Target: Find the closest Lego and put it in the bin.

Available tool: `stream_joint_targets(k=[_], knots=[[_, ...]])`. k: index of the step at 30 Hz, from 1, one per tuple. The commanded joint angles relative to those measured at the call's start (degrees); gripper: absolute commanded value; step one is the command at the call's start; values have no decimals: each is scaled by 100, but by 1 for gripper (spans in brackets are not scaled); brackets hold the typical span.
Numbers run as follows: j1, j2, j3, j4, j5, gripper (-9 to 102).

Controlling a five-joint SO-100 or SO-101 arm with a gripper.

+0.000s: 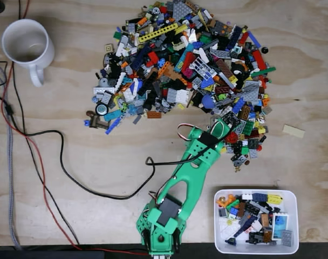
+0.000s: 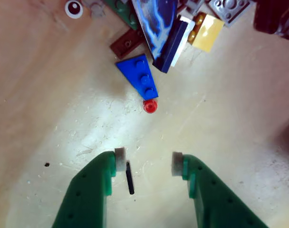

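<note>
Green fingers [image 2: 120, 164] are filling the bottom of the wrist view, white pads at the tips, jaws standing well apart and gripping nothing; the gripper [image 2: 149, 161] is hovering over bare plywood table [image 2: 49, 95]. Small thin black piece [image 2: 130, 178] is lying on the wood just inside the view-left pad, upright long axis in that view; cannot tell what it is. Straight ahead of the gap, slightly view-left of centre, a tiny round red stud [image 2: 150, 106] is sitting alone on the wood, near but clear of the pads. Touching or almost touching it on the far side, a blue wedge plate [image 2: 140, 78] is lying flat, its long axis running from upper left down toward the stud, narrow end nearest the fingers. Behind that a dark blue panel with lightning print [image 2: 158, 23], a brown plate [image 2: 128, 43] and a yellow brick [image 2: 207, 32] are crowding the pile edge. Judging from this, the red stud is the closest Lego, and the coming move is turning on a short forward reach with the stud staying between the pads. In the fixed view the green arm [image 1: 188, 178] is reaching up toward the lower right edge of the Lego pile [image 1: 185, 65]. White bin [image 1: 293, 237] is sitting at lower right, beside the arm base, already holding many pieces, well behind the gripper. White mug [image 1: 26, 46] is standing at upper left, far off.
</note>
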Motion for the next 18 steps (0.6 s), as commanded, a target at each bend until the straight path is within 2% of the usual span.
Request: stream_joint_targets(k=[1,18], knots=[[97,-193,-290,-158,-26,16],[-193,-1257,-712,-782,624,14]])
